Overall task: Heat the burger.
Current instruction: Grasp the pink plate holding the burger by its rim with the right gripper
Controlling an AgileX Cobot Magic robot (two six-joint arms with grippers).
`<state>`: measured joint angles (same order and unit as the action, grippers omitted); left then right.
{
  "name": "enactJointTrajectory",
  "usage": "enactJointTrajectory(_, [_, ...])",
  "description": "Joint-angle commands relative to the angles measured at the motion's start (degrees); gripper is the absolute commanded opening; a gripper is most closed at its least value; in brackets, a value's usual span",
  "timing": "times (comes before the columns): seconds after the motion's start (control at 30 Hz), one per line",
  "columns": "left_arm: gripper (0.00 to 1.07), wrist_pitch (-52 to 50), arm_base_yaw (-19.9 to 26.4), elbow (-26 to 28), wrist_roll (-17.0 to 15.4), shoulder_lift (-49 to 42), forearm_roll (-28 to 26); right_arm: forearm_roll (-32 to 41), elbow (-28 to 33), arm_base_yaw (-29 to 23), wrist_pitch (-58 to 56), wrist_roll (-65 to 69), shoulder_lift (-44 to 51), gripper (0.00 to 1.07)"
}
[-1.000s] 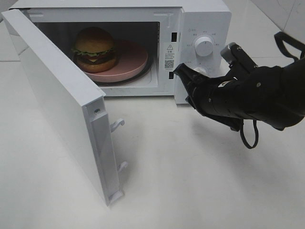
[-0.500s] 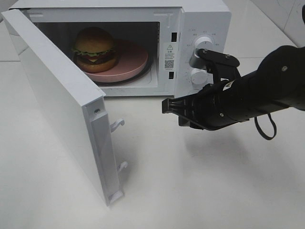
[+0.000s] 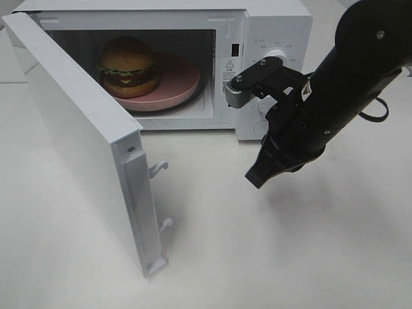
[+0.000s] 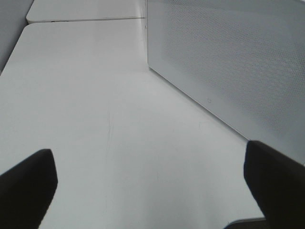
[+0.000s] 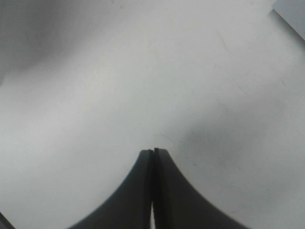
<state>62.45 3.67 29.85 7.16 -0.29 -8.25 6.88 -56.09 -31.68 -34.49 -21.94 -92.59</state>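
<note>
1. Exterior high: right pincer has swung from level, pointing to 9 o'clock, to nose-down toward 7 o'clock over the tabletop, arm steep before the microwave panel; burger on plate inside; door wide open; judged: loading done, door next.
2. Left wrist: left pincer spread wide, empty, near door.
3. Right wrist: jaws pressed together, holding nothing.

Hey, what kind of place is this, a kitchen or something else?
Probably a robot test bench staged as a kitchen: a white microwave stands open on a white table, a burger sits on a pink plate inside, and a black robot arm hangs in front.
</note>
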Motion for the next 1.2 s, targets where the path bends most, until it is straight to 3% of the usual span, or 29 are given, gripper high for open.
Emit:
enactJointTrajectory(0.03, [1.0,-0.8,-0.11,-0.17,0.0,-0.29,-0.34,-2.52,-1.6,0.34,-4.76,-8.88,0.4,0.02])
enactJointTrajectory(0.1, [1.0,-0.8,-0.11,-0.17,0.0,-0.29,-0.34,-3.15,-2.12,0.34,-5.9,-12.83,0.4,0.02])
enactJointTrajectory(0.2, [1.0,-0.8,-0.11,-0.17,0.0,-0.29,-0.34,-3.38,-3.67,0.34,-7.28,-31.0,0.4,0.02])
enactJointTrajectory(0.27, [1.0,-0.8,-0.11,-0.17,0.0,-0.29,-0.34,-3.38,-3.84,0.34,-7.16,-34.26,0.4,0.02])
enactJointTrajectory(0.4, [1.0,-0.8,-0.11,-0.17,0.0,-0.29,-0.34,-4.87,-4.87,0.34,-5.73,-54.26,0.4,0.03])
enactJointTrajectory(0.6, [1.0,-0.8,-0.11,-0.17,0.0,-0.29,-0.34,-5.16,-4.93,0.34,-0.52,-62.8,0.4,0.06])
enactJointTrajectory(0.67, [1.0,-0.8,-0.11,-0.17,0.0,-0.29,-0.34,-6.88,-4.93,0.17,4.93,-63.6,0.4,0.16])
enactJointTrajectory(0.7, [1.0,-0.8,-0.11,-0.17,0.0,-0.29,-0.34,-7.51,-4.93,0.17,7.56,-63.14,0.4,0.26])
enactJointTrajectory(0.77, [1.0,-0.8,-0.11,-0.17,0.0,-0.29,-0.34,-8.19,-4.93,0.17,8.59,-62.91,0.4,0.31])
enactJointTrajectory(0.8, [1.0,-0.8,-0.11,-0.17,0.0,-0.29,-0.34,-9.34,-4.93,0.17,10.03,-62.05,0.34,0.48])
enactJointTrajectory(0.83, [1.0,-0.8,-0.11,-0.17,0.0,-0.29,-0.34,-9.34,-4.93,0.17,10.03,-62.05,0.34,0.48])
enactJointTrajectory(0.87, [1.0,-0.8,-0.11,-0.17,0.0,-0.29,-0.34,-9.34,-4.93,0.17,10.71,-61.65,0.17,0.56])
enactJointTrajectory(0.9, [1.0,-0.8,-0.11,-0.17,0.0,-0.29,-0.34,-9.28,-4.93,0.17,12.38,-59.53,-0.11,0.72])
enactJointTrajectory(0.93, [1.0,-0.8,-0.11,-0.17,0.0,-0.29,-0.34,-9.28,-4.93,0.17,12.38,-59.53,-0.11,0.72])
enactJointTrajectory(0.97, [1.0,-0.8,-0.11,-0.17,0.0,-0.29,-0.34,-9.28,-5.16,0.17,14.55,-56.72,-0.63,0.85])
enactJointTrajectory(1.0, [1.0,-0.8,-0.11,-0.17,0.0,-0.29,-0.34,-9.28,-5.39,0.17,15.41,-55.06,-0.8,0.91])
enactJointTrajectory(1.07, [1.0,-0.8,-0.11,-0.17,0.0,-0.29,-0.34,-10.08,-6.47,-0.63,15.81,-52.08,-1.66,0.97])
enactJointTrajectory(1.2, [1.0,-0.8,-0.11,-0.17,0.0,-0.29,-0.34,-13.81,-8.42,-1.72,15.53,-49.33,-3.27,0.97])
